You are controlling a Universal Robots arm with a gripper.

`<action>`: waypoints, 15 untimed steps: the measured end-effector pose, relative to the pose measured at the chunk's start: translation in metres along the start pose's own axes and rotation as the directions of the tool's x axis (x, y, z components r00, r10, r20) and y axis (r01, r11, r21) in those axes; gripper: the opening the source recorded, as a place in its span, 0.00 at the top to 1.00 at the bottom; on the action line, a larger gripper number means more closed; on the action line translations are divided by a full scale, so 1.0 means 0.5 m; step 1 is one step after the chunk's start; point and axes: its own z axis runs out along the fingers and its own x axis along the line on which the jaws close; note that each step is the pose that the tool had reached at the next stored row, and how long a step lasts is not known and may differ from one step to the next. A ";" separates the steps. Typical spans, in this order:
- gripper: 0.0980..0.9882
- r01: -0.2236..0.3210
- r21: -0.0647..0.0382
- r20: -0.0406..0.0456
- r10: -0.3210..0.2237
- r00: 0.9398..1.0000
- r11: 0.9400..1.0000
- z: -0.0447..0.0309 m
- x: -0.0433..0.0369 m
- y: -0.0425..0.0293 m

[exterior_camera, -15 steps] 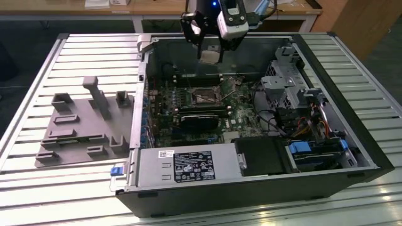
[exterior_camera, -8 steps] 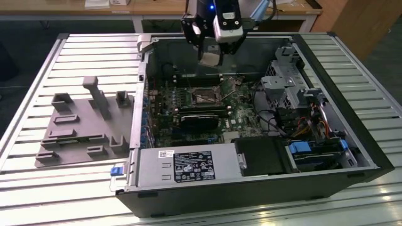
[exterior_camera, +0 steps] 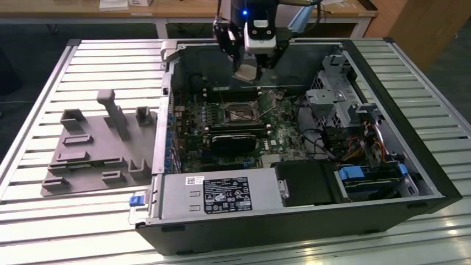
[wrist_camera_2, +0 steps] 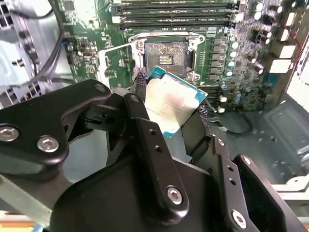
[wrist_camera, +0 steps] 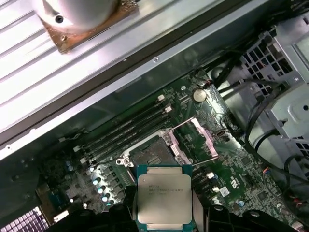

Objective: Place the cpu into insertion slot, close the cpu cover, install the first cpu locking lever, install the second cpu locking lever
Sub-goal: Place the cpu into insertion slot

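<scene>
My tool (wrist_camera: 163,209) is clamped on the cpu (wrist_camera: 164,195), above the bare insertion slot (wrist_camera: 150,157). I see the cpu cover (wrist_camera: 200,137) flipped open beside it.

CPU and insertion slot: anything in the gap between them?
Nothing. In the first wrist view the cpu, held in the gripper, hangs clear of the open insertion slot; the stretch between them is bare.

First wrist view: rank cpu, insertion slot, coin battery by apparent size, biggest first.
1. cpu, though it is nearer the camera, so its lead over the slot is unsure.
2. insertion slot.
3. coin battery, clearly smallest.
</scene>
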 end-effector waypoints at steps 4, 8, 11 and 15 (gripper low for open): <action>0.51 -0.071 -0.002 0.006 0.071 0.997 0.997 0.005 0.000 0.000; 0.51 -0.143 -0.004 0.013 0.143 0.990 0.990 0.009 0.000 -0.001; 0.51 -0.195 -0.006 0.017 0.195 0.981 0.981 0.013 0.000 -0.001; 0.51 -0.267 -0.008 0.023 0.267 0.963 0.964 0.018 0.000 -0.002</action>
